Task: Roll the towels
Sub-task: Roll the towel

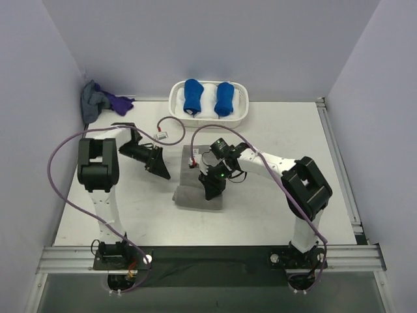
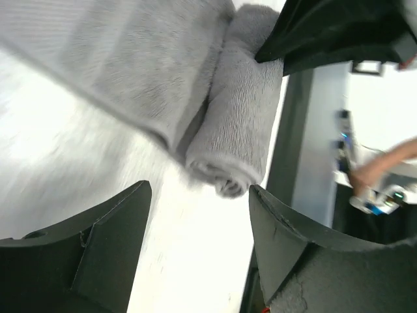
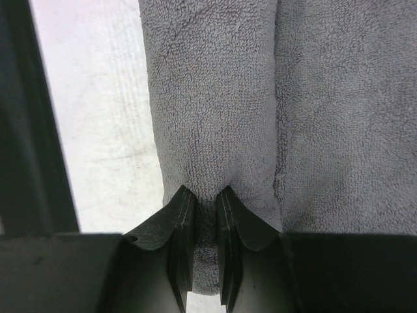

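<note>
towel, plain grey terry, lies on the counter near its middle, between the 2 arms and a little nearer the right one. part of it is wound into a tight roll along 1 edge; the remainder lies flat, touching the roll along its length. in the left wrist view the roll's near end shows its spiral of layers. in the right wrist view the roll runs straight away from the camera, with the flat part at its right and bare counter at its left.

right hand is down on the towel, its 2 fingers clenched on the near end of the roll, a fold of cloth pinched between the tips.

left hand sits left of the towel, apart from it, tilted toward it. its fingers stand wide and released, with nothing between them, only counter and the roll's end beyond.

further back, a white basket rests against the far wall with 2 bright blue towel bundles side by side inside. in the far left corner lies a small purple cloth against a bluish-grey heap.
</note>
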Motion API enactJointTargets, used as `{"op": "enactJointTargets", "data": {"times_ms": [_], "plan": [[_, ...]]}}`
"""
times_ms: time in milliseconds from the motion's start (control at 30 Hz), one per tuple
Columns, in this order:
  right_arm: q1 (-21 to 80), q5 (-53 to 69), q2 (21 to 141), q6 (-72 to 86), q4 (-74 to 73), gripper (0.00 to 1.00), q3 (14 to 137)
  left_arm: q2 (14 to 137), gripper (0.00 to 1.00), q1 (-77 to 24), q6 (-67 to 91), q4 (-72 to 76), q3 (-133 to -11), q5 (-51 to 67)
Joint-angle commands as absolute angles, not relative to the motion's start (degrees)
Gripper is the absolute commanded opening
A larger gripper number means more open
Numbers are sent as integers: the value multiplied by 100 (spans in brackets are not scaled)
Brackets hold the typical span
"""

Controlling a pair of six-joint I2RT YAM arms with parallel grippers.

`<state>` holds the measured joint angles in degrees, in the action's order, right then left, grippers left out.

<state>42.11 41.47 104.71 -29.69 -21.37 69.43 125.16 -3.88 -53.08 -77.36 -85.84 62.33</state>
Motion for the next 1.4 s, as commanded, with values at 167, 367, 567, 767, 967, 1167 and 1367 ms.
{"op": "enactJointTargets", "data": {"times_ms": [167,367,567,767,967,1167,1367], "plan": [[3701,5580,11697,-2619,-3962,0,7566,9631,73,624,-4888,-5470,-7438,5619],[3261,6493,12436,-2408,-4131,0,8006,7693,82,-508,-5141,-3825,-5638,4336],[2988,6618,12647,-2408,-4175,0,8086,6961,89,-2204,-5555,-3016,-4720,3702],[2962,6636,12744,-2399,-4262,0,8165,7136,91,-3374,-5607,-1733,-4263,2972],[2953,6636,12841,-2408,-4333,0,8244,7672,89,-3823,-6256,-1652,-4201,2997],[2900,6365,12700,-2373,-4351,4,8270,8498,42,-4130,-6355,-2372,-4491,2770],[2655,5398,12691,-1644,-4359,41,8981,8499,14,-4403,-5943,-3120,-4632,2505]]}}
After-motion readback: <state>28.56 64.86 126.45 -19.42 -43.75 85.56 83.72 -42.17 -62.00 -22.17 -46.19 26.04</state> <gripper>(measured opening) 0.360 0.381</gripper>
